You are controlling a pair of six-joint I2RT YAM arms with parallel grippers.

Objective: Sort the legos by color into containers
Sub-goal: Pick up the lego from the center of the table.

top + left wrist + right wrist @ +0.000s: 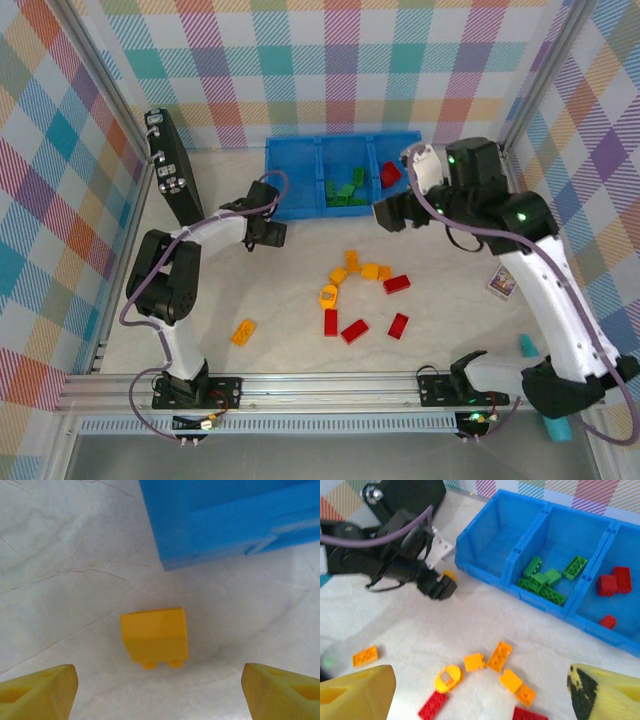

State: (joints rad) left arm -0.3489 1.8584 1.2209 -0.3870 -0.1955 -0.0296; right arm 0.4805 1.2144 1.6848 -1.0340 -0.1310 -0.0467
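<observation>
Checkered pastel walls [350,60] ring a pale marble worktop [290,350]. Far centre sits the blue bin [295,180], with green bricks [345,190] in its middle compartment and red bricks [390,173] in the right. Nearer lie loose orange and red bricks [365,272]. The left tool [270,233], fingers apart, hangs over a yellow brick [155,637] lying just near the bin. The right tool [388,215], also apart, hovers by the right compartment.

Bright blue bin [293,180]; green bricks [345,190] in its middle compartment, red bricks [390,173] in the right; orange-yellow bricks [370,270] and loose red bricks [354,331] on the white marbled tabletop [280,300]; pastel plaid walls [340,60].
</observation>
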